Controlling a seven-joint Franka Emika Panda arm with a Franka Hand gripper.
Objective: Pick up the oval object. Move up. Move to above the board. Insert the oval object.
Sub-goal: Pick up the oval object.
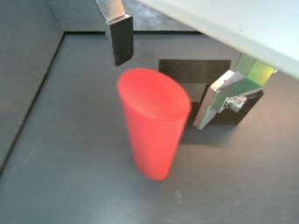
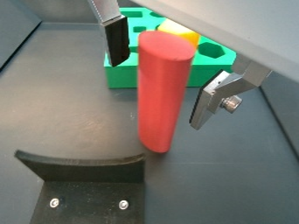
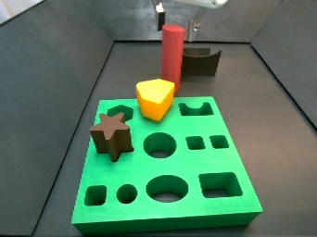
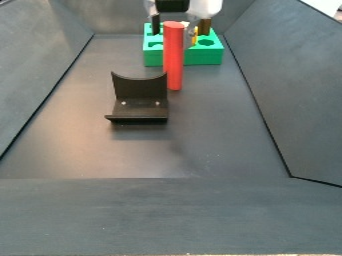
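Oval object upright on the floor, hand open over it

Oval object [image 3: 172, 54] stands upright on the dark floor [image 4: 160, 140], a tall plain red peg. In both side views we see it just off the board's edge, between the board [image 3: 186, 176] and the fixture [image 3: 201, 62]. Peg and board do not touch.

Hand [image 2: 170, 61] sits at the peg's top. In both wrist views its two fingers are apart, one on each side of the peg: a dark-padded finger [image 1: 119, 39] at about 11 o'clock of the peg top, and the other silver finger [image 1: 225, 99] at about 3 o'clock. We see a clear gap between each finger and the red sides, so nothing is gripped. In a side view the white body of the hand [image 4: 178, 8] and its two fingers show above the peg.

Board lies flat, bright green, with round, square and notched cut-outs. On it we note a yellow-orange block [image 3: 154, 98] near the far edge, at about 6 o'clock of the peg in that side view, and a dark brown star block [image 3: 111, 132] on the left part of the board.

Fixture: dark bracket on a base plate [image 2: 87, 179], near the peg's foot in a wrist view, two screw heads showing in the plate.
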